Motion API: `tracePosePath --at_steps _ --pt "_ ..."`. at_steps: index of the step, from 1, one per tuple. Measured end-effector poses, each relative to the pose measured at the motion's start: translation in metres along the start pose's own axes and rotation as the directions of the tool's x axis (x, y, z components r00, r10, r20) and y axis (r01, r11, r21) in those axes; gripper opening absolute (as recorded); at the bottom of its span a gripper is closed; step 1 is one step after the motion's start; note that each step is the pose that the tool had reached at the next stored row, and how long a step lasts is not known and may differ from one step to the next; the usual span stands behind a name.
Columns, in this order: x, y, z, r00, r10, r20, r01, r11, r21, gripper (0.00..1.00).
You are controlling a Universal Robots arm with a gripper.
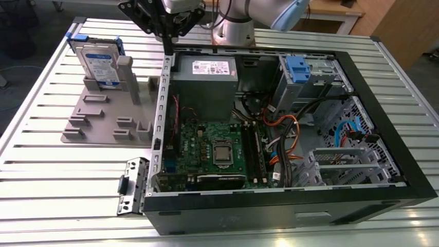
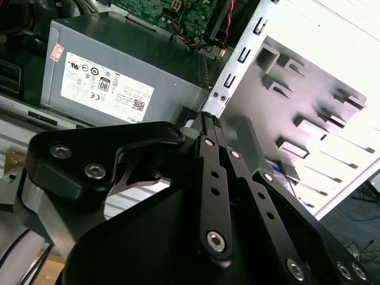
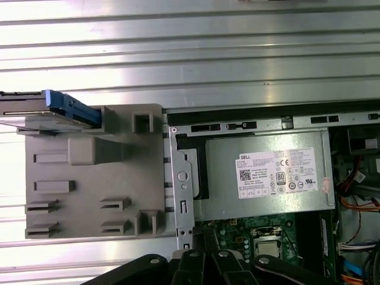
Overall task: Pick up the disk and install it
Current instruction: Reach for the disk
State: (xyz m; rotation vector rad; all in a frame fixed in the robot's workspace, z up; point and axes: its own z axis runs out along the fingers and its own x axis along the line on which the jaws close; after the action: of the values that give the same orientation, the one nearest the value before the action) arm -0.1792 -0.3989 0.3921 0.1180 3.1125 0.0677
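Note:
The disk point(image 1: 101, 60), a silver drive with a white-and-blue label and blue side rails, stands upright in a grey holder point(image 1: 103, 121) at the exterior view's upper left. In the first wrist view the disk point(image 3: 50, 113) appears edge-on, with its blue rail toward the holder point(image 3: 95, 178). My gripper point(image 1: 168, 49) hangs above the computer case's wall, to the right of the disk and apart from it. Its black fingers point(image 2: 205, 133) lie together, shut with nothing between them. They also show in the first wrist view point(image 3: 205, 261).
The open computer case point(image 1: 384, 149) lies on the slatted metal table point(image 1: 61, 164). Inside are a grey power supply point(image 1: 204, 82) with a white sticker, a green motherboard point(image 1: 213, 149), cables, and a grey drive cage point(image 1: 305, 77) with a blue tab. A loose bracket point(image 1: 132, 185) lies beside the case.

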Motion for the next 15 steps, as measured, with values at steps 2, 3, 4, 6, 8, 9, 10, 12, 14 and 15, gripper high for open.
tracePosePath --at_steps 2,3,4,6,8,9,10,12,14,15 --pt "0.0008 -0.0001 0.0001 1.0000 0.000 0.0000 0.000 1.0000 0.0000 0.10" --pt "0.0012 -0.0001 0.0002 1.0000 0.000 0.0000 0.000 1.0000 0.0000 0.10" --pt "0.0015 -0.0001 0.0003 1.0000 0.000 0.0000 0.000 1.0000 0.0000 0.10" --pt "0.0024 -0.0002 0.0004 1.0000 0.000 0.0000 0.000 1.0000 0.0000 0.10" --pt "0.0031 -0.0003 0.0005 1.0000 0.000 0.0000 0.000 1.0000 0.0001 0.10" --pt "0.0036 -0.0003 0.0006 1.0000 0.000 0.0000 0.000 1.0000 0.0000 0.10" --pt "0.0040 -0.0003 0.0007 1.0000 0.000 0.0000 0.000 1.0000 0.0000 0.10" --pt "0.0049 -0.0004 0.0010 1.0000 0.000 0.0000 0.000 1.0000 0.0000 0.10" --pt "0.0057 -0.0005 0.0013 1.0000 0.000 0.0000 0.000 1.0000 0.0000 0.10" --pt "0.0063 -0.0006 0.0015 1.0000 0.000 0.0000 0.000 1.0000 0.0000 0.10"
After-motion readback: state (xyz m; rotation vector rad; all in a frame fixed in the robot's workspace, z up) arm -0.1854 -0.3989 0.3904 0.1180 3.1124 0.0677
